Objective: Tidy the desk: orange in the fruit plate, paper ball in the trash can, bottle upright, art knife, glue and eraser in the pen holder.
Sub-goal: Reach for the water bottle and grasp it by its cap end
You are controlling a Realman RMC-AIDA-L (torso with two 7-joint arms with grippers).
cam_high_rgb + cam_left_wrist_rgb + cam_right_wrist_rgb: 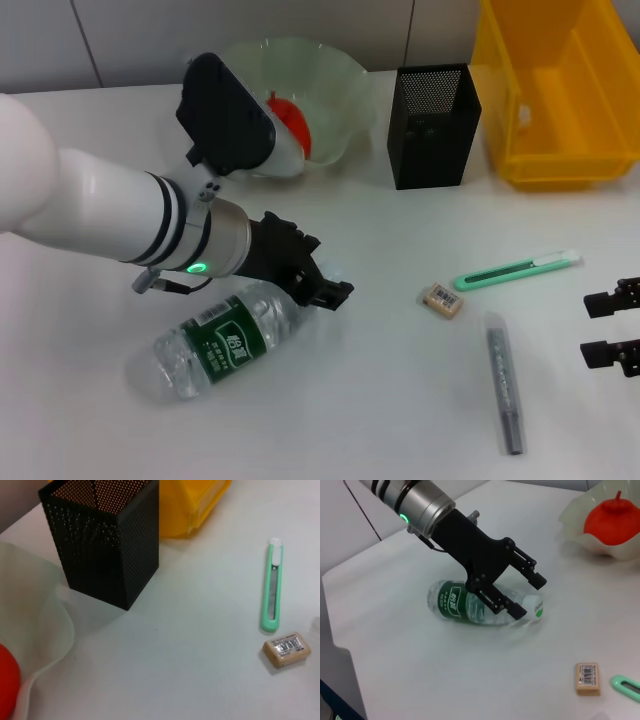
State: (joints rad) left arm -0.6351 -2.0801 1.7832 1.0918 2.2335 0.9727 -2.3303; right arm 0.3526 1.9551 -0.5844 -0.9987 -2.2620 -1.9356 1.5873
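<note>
One bottle [222, 341] lies on its side, near left. Left gripper [325, 283] spread apart over its cap end, not clamped. One orange [292, 122] in the fruit plate [340, 75]. One eraser [443, 299], one art knife [517, 269], one glue stick [504, 381] lie right of the bottle. Right gripper [608, 327] parked at the right edge, fingers apart.

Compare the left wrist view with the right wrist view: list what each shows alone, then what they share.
Left wrist only: the black mesh pen holder and the yellow bin.
Right wrist only: the left gripper, open around the neck end of the lying water bottle.
Both: the eraser, the green art knife, the orange in the fruit plate.
</note>
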